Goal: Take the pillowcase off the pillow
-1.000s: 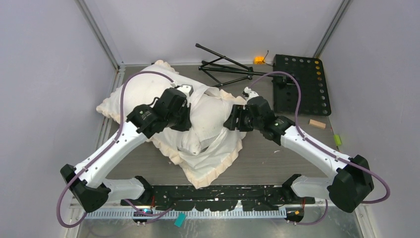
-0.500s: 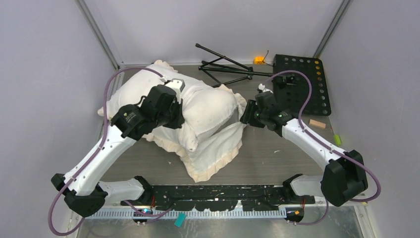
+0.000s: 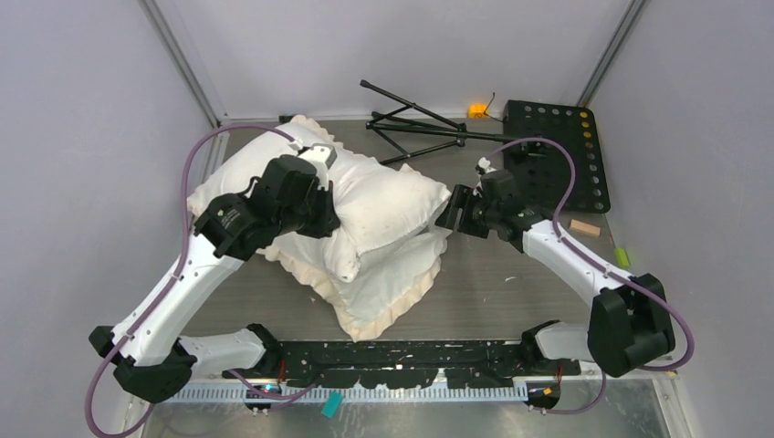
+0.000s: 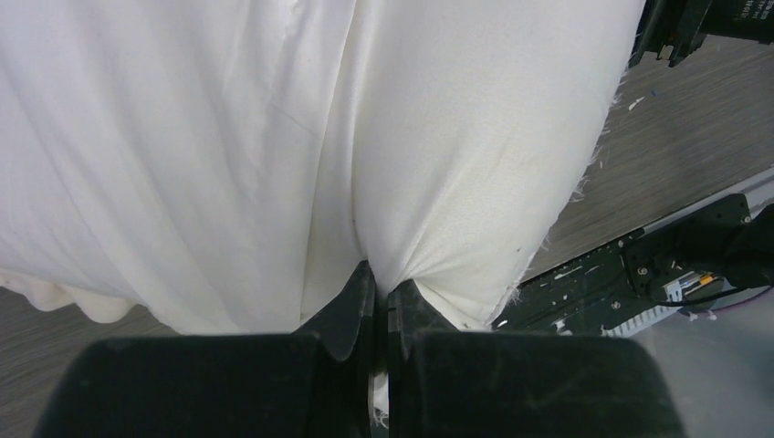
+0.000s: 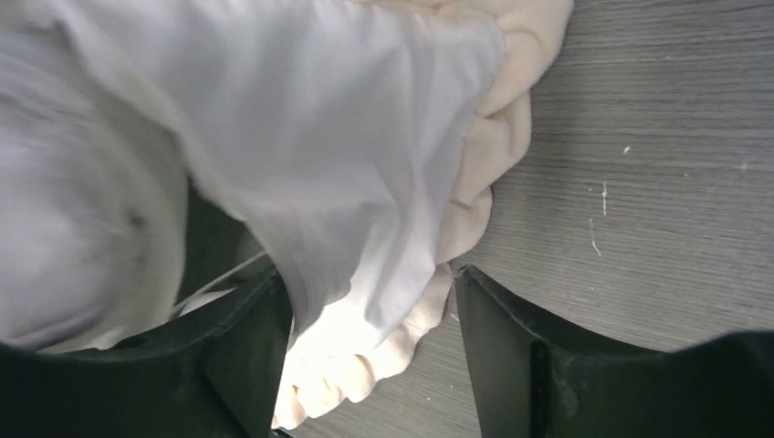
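Observation:
The off-white pillow (image 3: 383,196) lies plump across the table's left and middle, on top of the pillowcase (image 3: 392,283), whose cream face and ruffled frill spread out below it toward the front. My left gripper (image 3: 321,214) is shut on a pinch of the pillow's speckled fabric (image 4: 456,137), with the jaws (image 4: 381,297) closed tight. My right gripper (image 3: 449,215) is open at the pillowcase's right edge. In the right wrist view the white cloth (image 5: 347,137) and cream frill (image 5: 484,173) lie between its spread fingers (image 5: 370,338). No grey face shows.
A folded black tripod (image 3: 411,123) and a small orange object (image 3: 476,110) lie at the back. A black perforated board (image 3: 557,155) sits at the back right, with a wooden block (image 3: 585,227) and a small green piece (image 3: 622,257) near it. Walls close in on both sides.
My left gripper has lifted its pinch of the pillow higher. My right gripper has shifted right to the case's right edge.

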`<state>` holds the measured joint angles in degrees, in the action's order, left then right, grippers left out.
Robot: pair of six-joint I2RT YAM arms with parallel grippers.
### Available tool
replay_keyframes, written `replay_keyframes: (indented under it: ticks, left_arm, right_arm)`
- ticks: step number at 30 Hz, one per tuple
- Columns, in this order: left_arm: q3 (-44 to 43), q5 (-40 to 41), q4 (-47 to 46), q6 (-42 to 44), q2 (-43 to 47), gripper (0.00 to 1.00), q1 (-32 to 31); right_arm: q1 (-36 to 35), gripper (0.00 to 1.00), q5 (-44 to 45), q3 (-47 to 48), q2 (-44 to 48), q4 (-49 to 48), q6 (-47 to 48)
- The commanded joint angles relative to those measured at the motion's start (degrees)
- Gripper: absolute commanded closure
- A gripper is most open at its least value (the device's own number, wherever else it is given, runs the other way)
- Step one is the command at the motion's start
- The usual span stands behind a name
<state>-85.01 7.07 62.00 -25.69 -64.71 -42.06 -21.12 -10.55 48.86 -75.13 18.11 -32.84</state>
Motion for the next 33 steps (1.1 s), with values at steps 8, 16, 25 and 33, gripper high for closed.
replay_keyframes:
  ticks: [8,16,25,33]
  left_arm:
    - [-2.16,-9.31,-14.37,-4.97,-4.58,1.0,0.18]
    - [-6.56,-9.69,-21.71,-5.71,-13.77,0.97,0.22]
    - [-17.18,2.52,-1.83,3.55,-16.25,0.25,0.23]
    - [-5.33,6.81,-1.1,4.25,-10.95,0.15,0.23]
  right_arm:
    - [1.05,0.18,5.37,1.41,14.29,5.24,-0.27]
    - [1.29,0.01,6.66,4.79,23.91,12.23,-6.83]
    - [-0.3,0.0,-4.0,0.85,21.57,4.81,-28.69]
    - [-12.15,0.0,9.08,0.23,12.79,4.38,-30.25]
